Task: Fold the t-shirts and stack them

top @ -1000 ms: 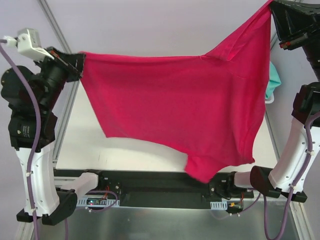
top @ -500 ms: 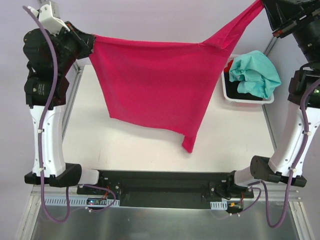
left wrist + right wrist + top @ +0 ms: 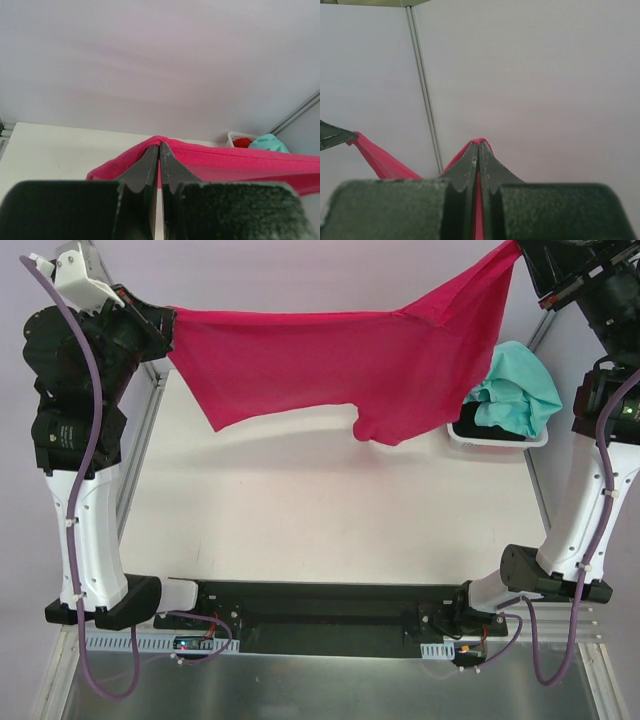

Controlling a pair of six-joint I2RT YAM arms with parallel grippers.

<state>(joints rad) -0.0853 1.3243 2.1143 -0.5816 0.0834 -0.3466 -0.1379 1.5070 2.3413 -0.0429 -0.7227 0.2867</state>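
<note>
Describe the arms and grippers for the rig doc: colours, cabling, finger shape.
The left arm and right arm each have white lower links, black joint housings and black bases. A purple cable is tied along each. The left gripper and right gripper have dark, tapered fingers with scuffed tips. A white fitting tops the left wrist.

From my seat I see a white table (image 3: 330,520) with a pale wall (image 3: 300,270) behind it. A white basket (image 3: 500,440) sits at the table's far right edge, and its rim (image 3: 234,136) peeks into the left wrist view. An aluminium rail (image 3: 425,100) rises against the wall. A black bar (image 3: 330,618) runs along the near edge, with sheet metal (image 3: 330,685) in front.
</note>
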